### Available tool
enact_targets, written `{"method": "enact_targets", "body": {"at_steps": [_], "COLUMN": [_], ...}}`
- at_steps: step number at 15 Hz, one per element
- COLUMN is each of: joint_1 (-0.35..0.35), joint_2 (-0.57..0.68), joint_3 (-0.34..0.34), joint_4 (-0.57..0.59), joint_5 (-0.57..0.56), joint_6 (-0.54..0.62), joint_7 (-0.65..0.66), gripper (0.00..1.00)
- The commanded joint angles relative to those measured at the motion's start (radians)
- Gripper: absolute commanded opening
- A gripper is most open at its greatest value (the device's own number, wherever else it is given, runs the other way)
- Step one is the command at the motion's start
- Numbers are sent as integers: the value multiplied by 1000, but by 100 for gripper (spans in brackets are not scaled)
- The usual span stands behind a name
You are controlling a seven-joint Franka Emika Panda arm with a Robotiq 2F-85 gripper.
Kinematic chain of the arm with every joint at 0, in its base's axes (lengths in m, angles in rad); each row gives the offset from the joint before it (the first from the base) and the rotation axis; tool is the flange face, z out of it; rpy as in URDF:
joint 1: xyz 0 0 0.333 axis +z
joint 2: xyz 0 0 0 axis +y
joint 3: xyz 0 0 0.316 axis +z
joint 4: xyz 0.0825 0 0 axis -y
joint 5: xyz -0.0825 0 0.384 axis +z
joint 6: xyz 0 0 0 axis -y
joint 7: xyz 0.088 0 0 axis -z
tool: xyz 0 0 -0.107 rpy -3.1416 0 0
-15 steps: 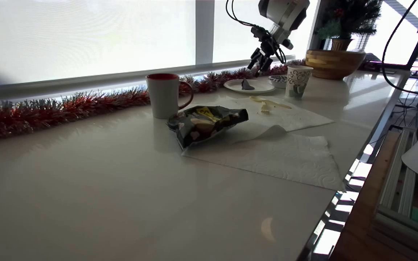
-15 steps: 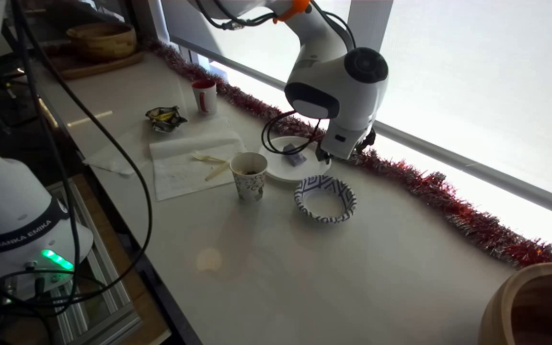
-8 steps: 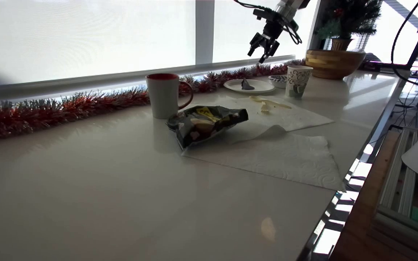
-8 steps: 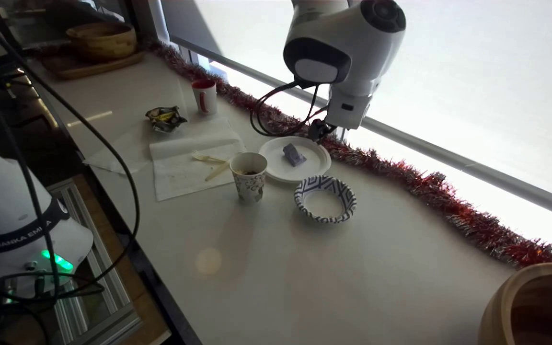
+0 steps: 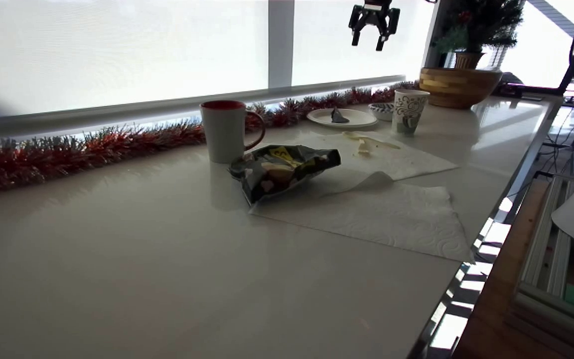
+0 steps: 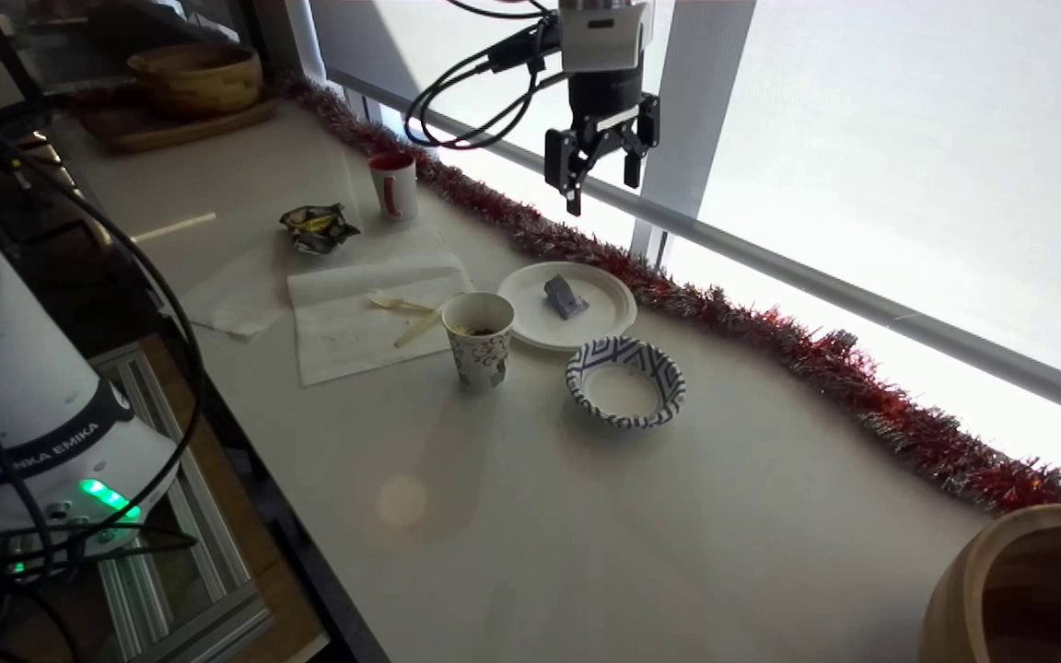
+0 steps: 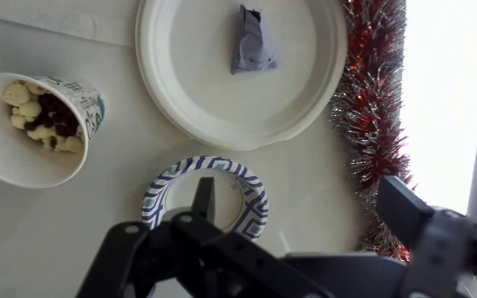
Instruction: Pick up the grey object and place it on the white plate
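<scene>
tabletop (image 6: 512, 516): pale, runs near right to far left in an exterior view; places below go by that view.
tinsel (image 6: 825, 357): red and silver, along the far right edge.
plate (image 6: 523, 304): just left of the tinsel. Grey object (image 7: 257, 49) already lies on it, so the placing looks done; my read, nothing left to carry.
gripper (image 5: 367, 44): spread wide, nothing held, high over the tabletop, well apart from plate and grey object. Left to do, if anything: probably just moving off.
bowl (image 6: 621, 352): blue-patterned, near right of the plate, just beside its rim.
cup (image 6: 477, 361): patterned, left and near of the plate; wrist view shows a gap between them.
grey object: about mid-plate, inside the rim, wedge-shaped.
grey object axis: long axis far left to near right; narrow end points far left, away from the bowl, wide end toward it. Dark opening at the narrow end, wrist view.
</scene>
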Motion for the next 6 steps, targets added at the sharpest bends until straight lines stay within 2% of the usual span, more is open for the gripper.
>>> {"method": "enact_targets", "body": {"at_steps": [1, 3, 6], "joint_1": [-55, 26, 38], "joint_2": [-24, -38, -39], "joint_3": [89, 55, 44], "joint_4": [-15, -38, -45], "joint_5": [-103, -179, -191], "joint_6": [-1, -2, -2], "joint_7": [71, 141, 149], "gripper": [100, 100, 100]}}
